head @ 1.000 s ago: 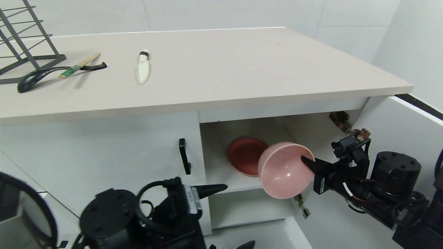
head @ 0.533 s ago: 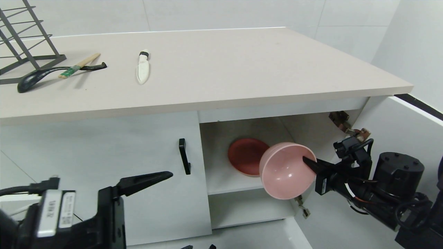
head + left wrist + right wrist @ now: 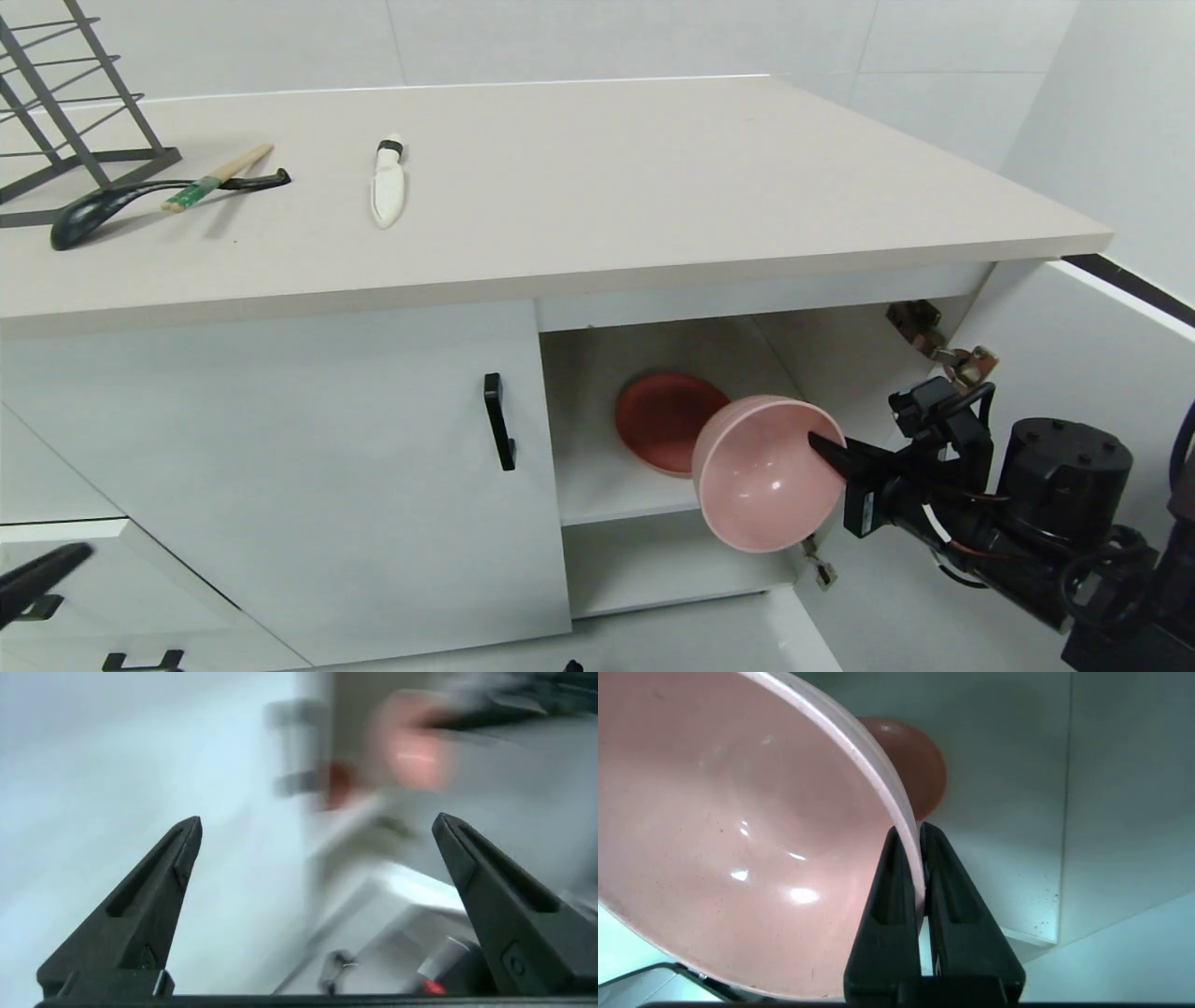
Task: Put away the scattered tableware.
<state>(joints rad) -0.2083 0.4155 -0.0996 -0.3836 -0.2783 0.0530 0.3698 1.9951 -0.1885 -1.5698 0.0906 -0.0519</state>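
From the remote station I am watching the right pincer (image 3: 818, 444) pinching the rim of a pink bowl (image 3: 754, 478). Its two fingers are pressing nearly together, one inside the wall and one outside, as the right wrist view is showing at close range (image 3: 910, 842). The bowl (image 3: 738, 840) is hanging in the air, tipped on edge with its hollow facing out toward me. It is sitting at the mouth of the open right-hand cabinet compartment, level with the front of the shelf (image 3: 607, 485). A red dish (image 3: 663, 420) is lying on that shelf just behind the bowl; I cannot tell whether the two are touching. In the right wrist view the dish (image 3: 913, 758) is peeking over the bowl's rim.

The left pincer (image 3: 318, 821) is standing spread wide and gripping nothing, its black fingers (image 3: 159, 887) framing a blurred stretch of cabinet front. In the head view one fingertip is showing low at the left edge (image 3: 37, 581), well apart from the bowl.

The left cabinet door (image 3: 308, 485) is standing closed, its black handle (image 3: 499, 422) beside the open compartment, while the right door (image 3: 1074, 336) is swinging fully out on its hinges (image 3: 934, 334). Up on the counter (image 3: 653, 187) a black ladle (image 3: 103, 207), a wooden-handled tool with a green band (image 3: 213, 177) crossing it, and a white sheathed knife (image 3: 387, 187) are lying near a wire rack (image 3: 65, 112).
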